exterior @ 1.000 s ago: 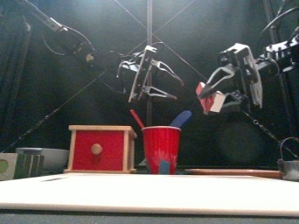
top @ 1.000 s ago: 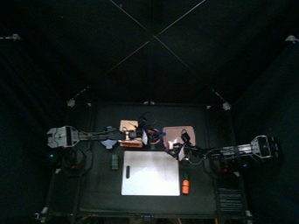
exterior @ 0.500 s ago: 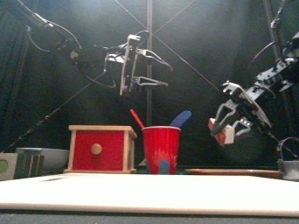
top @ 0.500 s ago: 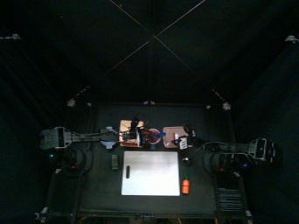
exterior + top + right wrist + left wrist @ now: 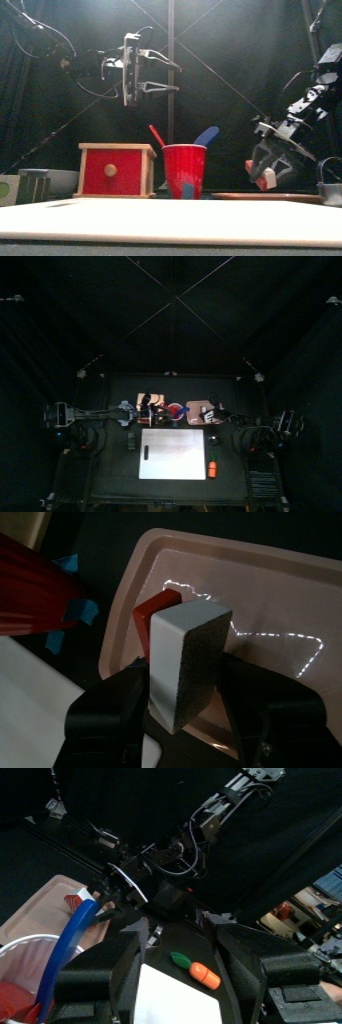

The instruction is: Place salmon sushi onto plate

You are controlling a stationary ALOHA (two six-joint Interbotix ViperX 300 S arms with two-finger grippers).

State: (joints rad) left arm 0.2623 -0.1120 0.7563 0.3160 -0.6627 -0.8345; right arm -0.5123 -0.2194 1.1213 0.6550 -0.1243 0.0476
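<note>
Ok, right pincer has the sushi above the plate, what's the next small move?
Probably ease the right pincer down a little further, then open: the salmon sushi hangs above the pink plate, not yet resting on it.

We see open air above the white board (image 5: 171,222) at the bench front. Behind it the red cup (image 5: 183,171) with its upright utensils and the red box (image 5: 115,169) block the middle and left. The right gripper (image 5: 267,172) hangs low beside the cup, over the plate (image 5: 254,622).
</note>
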